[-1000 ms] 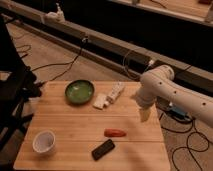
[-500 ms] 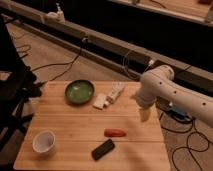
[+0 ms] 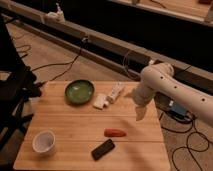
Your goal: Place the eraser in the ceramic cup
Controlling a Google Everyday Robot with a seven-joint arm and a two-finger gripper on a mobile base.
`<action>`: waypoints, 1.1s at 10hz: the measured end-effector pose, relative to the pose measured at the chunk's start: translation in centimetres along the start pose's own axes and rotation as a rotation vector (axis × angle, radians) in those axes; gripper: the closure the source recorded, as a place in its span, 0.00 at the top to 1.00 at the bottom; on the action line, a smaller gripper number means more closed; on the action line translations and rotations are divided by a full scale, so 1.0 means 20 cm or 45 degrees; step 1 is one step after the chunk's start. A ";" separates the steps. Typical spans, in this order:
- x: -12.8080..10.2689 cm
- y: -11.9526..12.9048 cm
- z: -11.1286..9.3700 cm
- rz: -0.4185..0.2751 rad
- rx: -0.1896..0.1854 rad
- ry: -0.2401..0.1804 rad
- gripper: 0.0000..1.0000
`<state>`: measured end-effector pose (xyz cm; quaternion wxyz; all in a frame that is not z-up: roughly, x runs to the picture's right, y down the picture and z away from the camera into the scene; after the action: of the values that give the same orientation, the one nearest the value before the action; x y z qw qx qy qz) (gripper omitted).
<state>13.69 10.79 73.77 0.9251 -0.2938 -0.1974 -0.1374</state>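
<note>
The eraser (image 3: 103, 149), a flat black block, lies on the wooden table (image 3: 75, 125) near its front edge, right of the middle. The ceramic cup (image 3: 44, 141), small, white and upright, stands at the table's front left. My gripper (image 3: 139, 113) hangs from the white arm (image 3: 165, 85) over the table's right side, above and to the right of the eraser, apart from it and far from the cup.
A red-orange elongated object (image 3: 115, 132) lies just behind the eraser. A green bowl (image 3: 79, 91) stands at the back, with white blocky items (image 3: 109, 96) to its right. Cables (image 3: 60, 62) lie on the floor; a dark chair (image 3: 15, 90) is at the left.
</note>
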 end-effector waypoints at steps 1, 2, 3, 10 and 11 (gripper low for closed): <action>-0.10 0.01 0.03 -0.080 -0.028 -0.071 0.80; -0.16 0.03 0.06 -0.145 -0.052 -0.110 0.80; -0.21 0.05 0.09 -0.204 -0.072 -0.132 0.80; -0.46 0.39 0.34 -0.544 -0.235 -0.174 0.80; -0.46 0.39 0.34 -0.547 -0.234 -0.175 0.80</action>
<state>6.46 22.40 70.97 0.8283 -0.3368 -0.3046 -0.3281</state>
